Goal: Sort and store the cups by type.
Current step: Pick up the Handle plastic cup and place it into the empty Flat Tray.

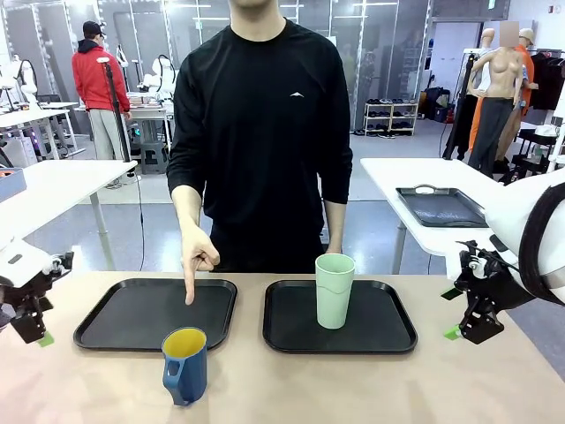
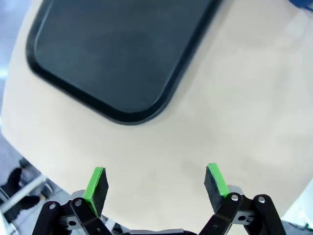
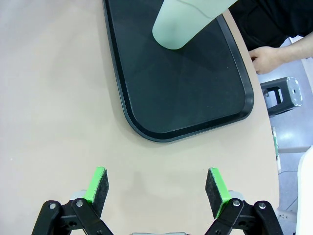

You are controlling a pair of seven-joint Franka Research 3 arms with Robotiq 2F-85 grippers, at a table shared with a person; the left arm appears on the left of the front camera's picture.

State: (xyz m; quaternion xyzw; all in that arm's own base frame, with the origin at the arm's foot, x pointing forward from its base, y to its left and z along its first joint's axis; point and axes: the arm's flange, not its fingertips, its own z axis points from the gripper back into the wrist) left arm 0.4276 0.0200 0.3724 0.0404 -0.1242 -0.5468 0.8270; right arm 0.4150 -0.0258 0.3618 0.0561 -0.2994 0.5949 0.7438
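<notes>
Nearest the robot, the short dark blue handled cup (image 1: 184, 365), yellow inside, stands upright on the pale wooden table (image 1: 300, 389). It is well in from the table's near edge and just in front of the near rim of the left flat black plastic tray (image 1: 132, 314). Its long axis is vertical, mouth up, and the handle appears to face the near-left side.

The cup lies to the right of the left end effector (image 1: 35, 331), which hangs low at the table's left edge, released, its 2 green pads wide apart with nothing between them. The right end effector (image 1: 455, 315) is also spread and empty at the table's right edge, well apart from that cup, so the left arm is the nearer. Bare table lies between the left end effector and the cup, leaving room for a sideways approach. The tray rim just behind the cup is the edge to mind.

Farther off, the tall pale mint-green handleless tumbler (image 1: 335, 290) stands upright inside the right black plastic tray (image 1: 388, 318). Beyond, the person's hand (image 1: 199, 254) points 1 finger down into the left tray, probably marking where the blue cup belongs.
</notes>
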